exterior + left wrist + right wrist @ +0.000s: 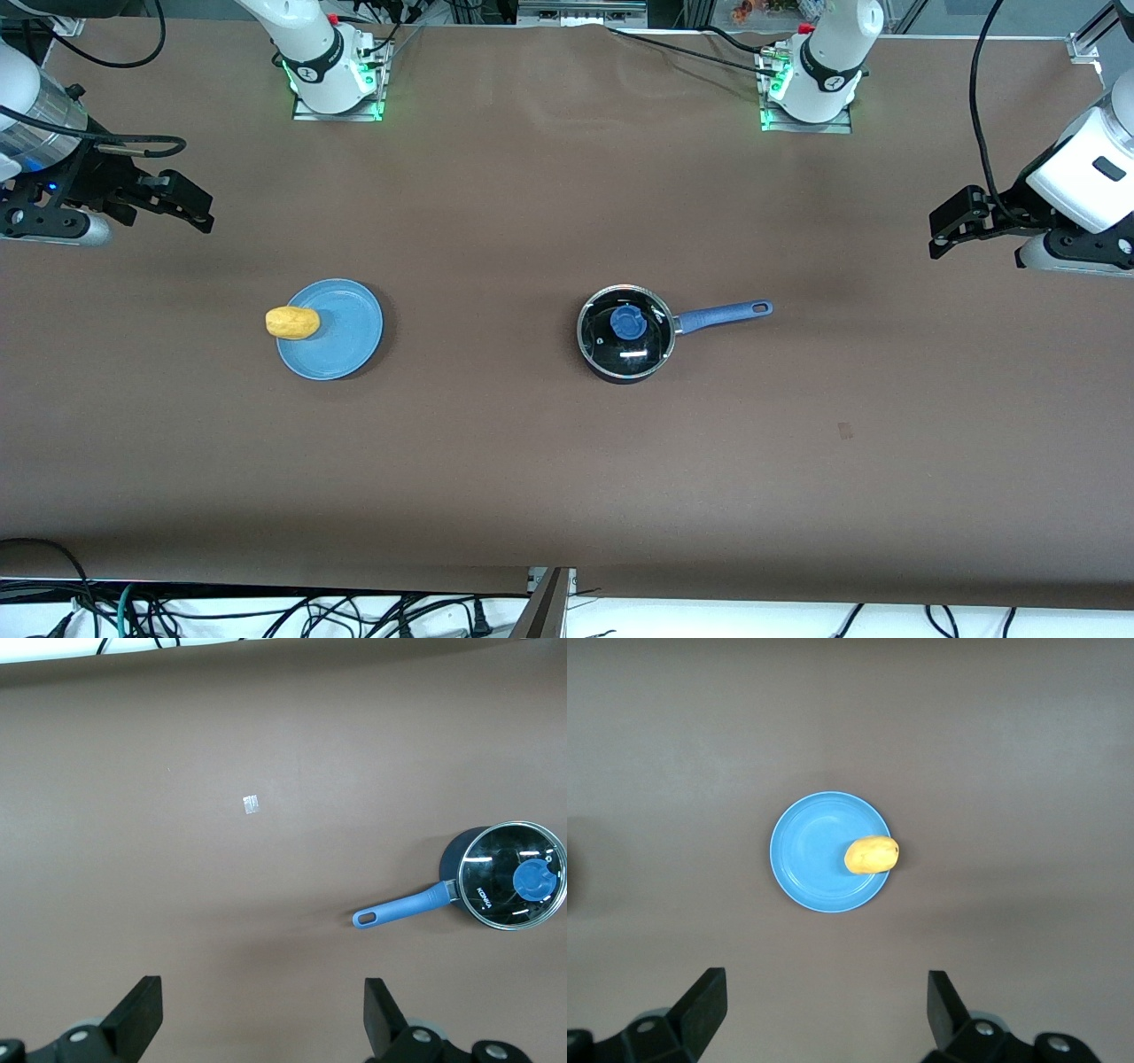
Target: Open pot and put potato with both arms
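Note:
The black pot [625,335] [509,875] stands mid-table with its glass lid [625,330] on, blue knob [627,322] [534,879] up, and its blue handle [722,314] [400,907] pointing toward the left arm's end. The yellow-tan potato [292,322] [872,854] lies on the rim of a blue plate [341,341] [815,859], toward the right arm's end. My left gripper [946,232] [263,1014] hangs open and empty over the table at the left arm's end. My right gripper [197,206] [826,1010] hangs open and empty at the right arm's end.
Brown cloth covers the table. A small pale mark [844,431] [251,804] lies on it nearer to the front camera than the pot's handle. Both arm bases [337,75] [811,84] stand along the table's edge farthest from the front camera.

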You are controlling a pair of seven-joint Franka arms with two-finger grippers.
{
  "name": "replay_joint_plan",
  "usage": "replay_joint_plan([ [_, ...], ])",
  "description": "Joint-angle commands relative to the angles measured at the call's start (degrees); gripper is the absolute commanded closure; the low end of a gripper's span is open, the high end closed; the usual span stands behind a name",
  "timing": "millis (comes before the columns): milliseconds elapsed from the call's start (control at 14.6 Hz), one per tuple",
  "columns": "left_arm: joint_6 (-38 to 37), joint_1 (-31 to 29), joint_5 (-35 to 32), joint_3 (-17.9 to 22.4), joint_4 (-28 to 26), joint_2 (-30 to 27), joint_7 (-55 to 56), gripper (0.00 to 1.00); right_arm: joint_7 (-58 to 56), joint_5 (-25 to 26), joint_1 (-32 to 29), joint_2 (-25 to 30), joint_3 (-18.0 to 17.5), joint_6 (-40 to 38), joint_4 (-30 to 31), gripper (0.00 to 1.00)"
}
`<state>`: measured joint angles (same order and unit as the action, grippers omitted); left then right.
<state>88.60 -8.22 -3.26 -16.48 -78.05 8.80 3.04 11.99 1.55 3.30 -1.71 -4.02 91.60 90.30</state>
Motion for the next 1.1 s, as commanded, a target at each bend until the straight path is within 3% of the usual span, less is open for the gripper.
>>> replay_joint_plan([
  [0, -0.10, -0.30, -0.43, -0.31, 1.23, 0.52, -1.37, 0.00, 0.32, -0.23, -0.04, -0.13, -0.02, -0.28, -0.91, 0.00],
  [618, -0.01, 1.45, -3.50, -1.10, 1.23, 1.39, -0.15, 0.00, 0.32, -0.23, -0.04, -0.13, -0.02, -0.36, -0.91, 0.00],
  [1030, -0.01, 7.86, -2.71, -1.10, 1.41, 4.99, 14.68, 0.00, 0.32, -0.23, -0.04, -0.13, -0.02, -0.19, -0.91, 0.00],
])
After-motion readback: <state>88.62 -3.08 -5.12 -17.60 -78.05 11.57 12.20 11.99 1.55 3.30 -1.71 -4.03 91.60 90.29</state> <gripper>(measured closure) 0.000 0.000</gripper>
